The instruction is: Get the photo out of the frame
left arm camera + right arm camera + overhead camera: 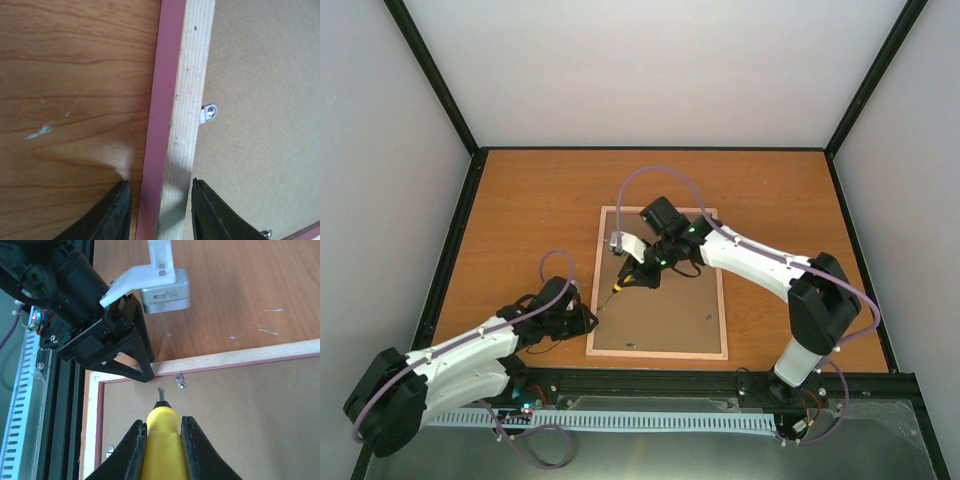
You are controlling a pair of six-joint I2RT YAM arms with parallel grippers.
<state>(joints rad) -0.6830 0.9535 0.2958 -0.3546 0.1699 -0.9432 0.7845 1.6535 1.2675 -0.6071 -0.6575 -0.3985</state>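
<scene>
The pink frame (596,290) lies face down on the table, its brown backing board (670,310) facing up. The photo is hidden under the board. My left gripper (590,318) is open and straddles the frame's left rail (172,100), one finger outside on the table and one over the board, with gaps on both sides. My right gripper (645,268) is shut on a yellow-handled tool (162,440). The tool's metal tip (161,394) sits over the board just short of a small metal clip (180,381) on the left rail, close to the left gripper's fingers (142,367).
The same clip shows in the left wrist view (209,114), on the rail's inner edge. Other clips sit on the board's edges (708,318) (632,345). Wood tabletop (530,210) surrounds the frame. A black rail (660,380) runs along the near edge.
</scene>
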